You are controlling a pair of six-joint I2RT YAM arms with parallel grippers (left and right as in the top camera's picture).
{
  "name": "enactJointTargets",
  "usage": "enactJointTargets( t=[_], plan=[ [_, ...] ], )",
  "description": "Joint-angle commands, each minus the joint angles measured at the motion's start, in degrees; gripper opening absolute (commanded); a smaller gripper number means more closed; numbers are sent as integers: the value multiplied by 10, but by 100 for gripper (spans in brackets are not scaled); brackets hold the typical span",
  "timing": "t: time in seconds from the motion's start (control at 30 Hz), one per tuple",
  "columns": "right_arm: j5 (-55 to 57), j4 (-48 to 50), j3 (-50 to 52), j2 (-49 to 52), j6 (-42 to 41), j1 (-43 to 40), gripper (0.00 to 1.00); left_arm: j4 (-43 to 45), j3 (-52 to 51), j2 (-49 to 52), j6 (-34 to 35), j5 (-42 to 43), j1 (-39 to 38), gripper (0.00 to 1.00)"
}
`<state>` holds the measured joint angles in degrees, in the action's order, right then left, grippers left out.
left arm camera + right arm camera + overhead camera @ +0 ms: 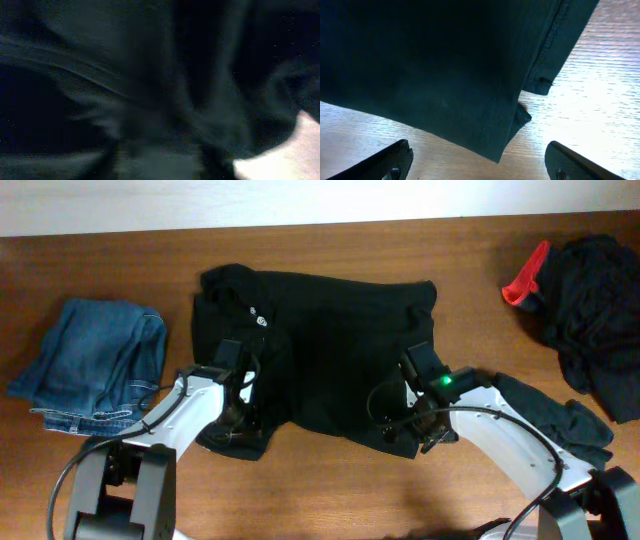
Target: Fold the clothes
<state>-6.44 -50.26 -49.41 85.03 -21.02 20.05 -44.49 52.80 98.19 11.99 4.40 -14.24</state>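
A large black shirt [330, 350] with a small white logo [262, 320] lies spread across the middle of the table. My left gripper [243, 395] is down on its lower left part. In the left wrist view, blurred dark fabric [150, 75] fills the frame and hides the fingers. My right gripper [392, 412] is at the shirt's lower right corner. In the right wrist view the gripper [477, 156] is open, its fingers [390, 162] wide apart. The shirt's hemmed corner [500, 145] lies on the wood just ahead of them, touched by neither.
Folded blue jeans [95, 365] lie at the left. A heap of dark garments [590, 310] with a red piece [525, 280] sits at the far right. The wooden table [340, 490] ends at a white wall along the back.
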Motion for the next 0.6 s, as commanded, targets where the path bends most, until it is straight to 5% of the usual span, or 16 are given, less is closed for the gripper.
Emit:
enactJointTargets(
  t=[0.0,0.07,0.37,0.43,0.53,0.57],
  plan=[
    [-7,12,12,-3,-10,-3,80,0,-15,41,6,23,0,1],
    [-6,14,20,-3,-17,-3,70,-20,-14,41,32,23,0,0],
    [-7,116,106,-3,-46,-3,76,-38,-14,40,33,22,0,0],
    [-5,122,108,-3,-45,-3,63,-38,-14,40,33,22,0,0],
    [1,123,108,-3,-43,-3,13,-41,-14,40,33,22,0,0],
    [12,118,106,-3,-44,-3,5,-45,-14,40,34,22,0,0]
  ],
)
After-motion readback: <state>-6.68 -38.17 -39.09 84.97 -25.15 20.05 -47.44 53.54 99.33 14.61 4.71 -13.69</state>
